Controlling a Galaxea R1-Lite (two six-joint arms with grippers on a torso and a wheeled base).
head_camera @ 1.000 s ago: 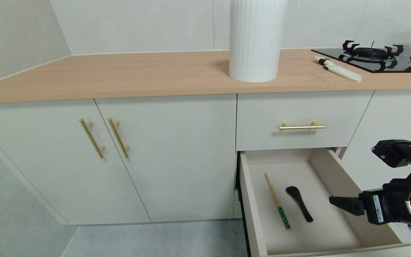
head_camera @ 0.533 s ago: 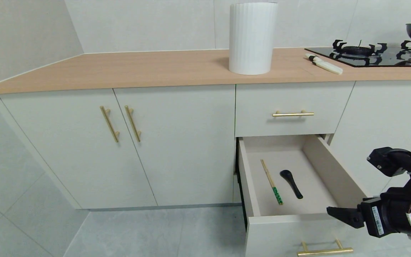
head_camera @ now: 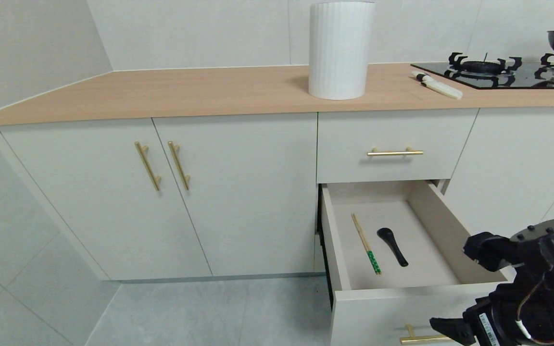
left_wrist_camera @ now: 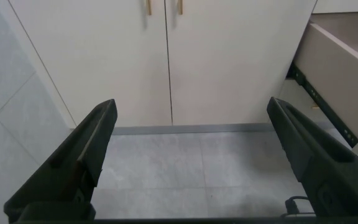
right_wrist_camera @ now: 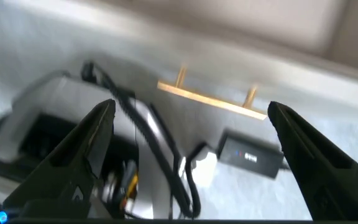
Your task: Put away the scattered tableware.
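While the right tool (right_wrist_camera: 188,124) gapes open, the drawer handle (head_camera: 416,339), lying nine-to-three, sits just beside it toward nine o'clock

At lower right, the pale open drawer (head_camera: 335,250) juts out below a closed brass-handled drawer (head_camera: 349,154). In it, green-tipped wooden chopsticks (head_camera: 366,250) lie just left of a black spoon (head_camera: 392,246), apart. On the wooden countertop (head_camera: 185,91), upper centre, stands a white ribbed cylinder (head_camera: 338,50); right of it lies a pale knife (head_camera: 443,89), then a black gas hob (head_camera: 498,76). Two cupboard doors (head_camera: 238,192) sit centre left.
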